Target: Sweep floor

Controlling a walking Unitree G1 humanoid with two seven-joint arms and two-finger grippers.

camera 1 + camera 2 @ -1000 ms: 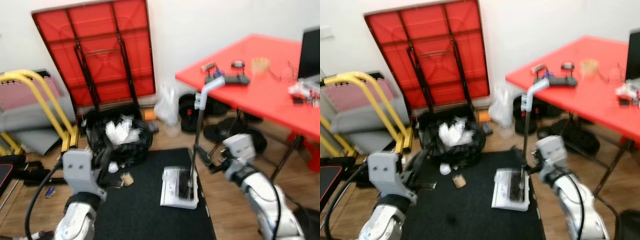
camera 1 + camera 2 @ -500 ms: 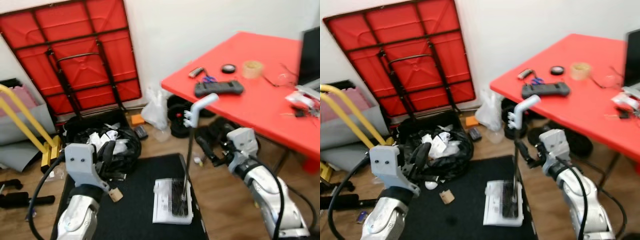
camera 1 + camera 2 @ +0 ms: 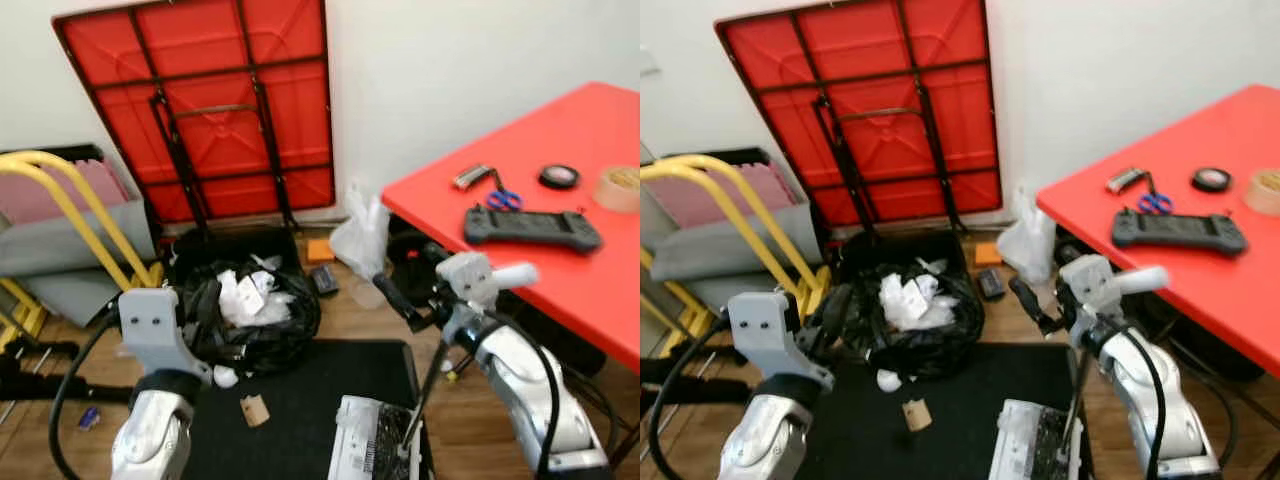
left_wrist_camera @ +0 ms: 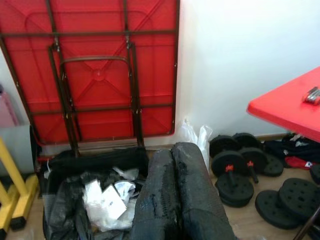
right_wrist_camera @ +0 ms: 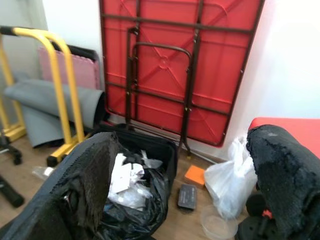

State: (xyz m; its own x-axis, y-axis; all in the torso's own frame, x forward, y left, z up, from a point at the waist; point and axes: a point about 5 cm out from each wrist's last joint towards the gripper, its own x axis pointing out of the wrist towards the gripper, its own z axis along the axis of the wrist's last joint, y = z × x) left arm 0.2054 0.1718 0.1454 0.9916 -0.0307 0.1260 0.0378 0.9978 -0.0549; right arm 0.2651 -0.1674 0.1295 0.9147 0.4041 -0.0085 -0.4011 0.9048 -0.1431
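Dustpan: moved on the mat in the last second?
Cannot tell. The camera swung, shifting the whole picture. The dustpan sits by the black mat's right edge, as before; any slide along that edge is unclear.

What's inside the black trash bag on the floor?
The black trash bag holds crumpled white paper piled at its open top. Anything deeper is hidden under that paper and the bag's folds.

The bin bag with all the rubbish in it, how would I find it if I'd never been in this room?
Look for the big red folded table leaning on the white wall. On the floor just in front of it sits the black bin bag, between the yellow frame and a small white plastic bag. It is the only black bag, open on top and stuffed with crumpled white paper.
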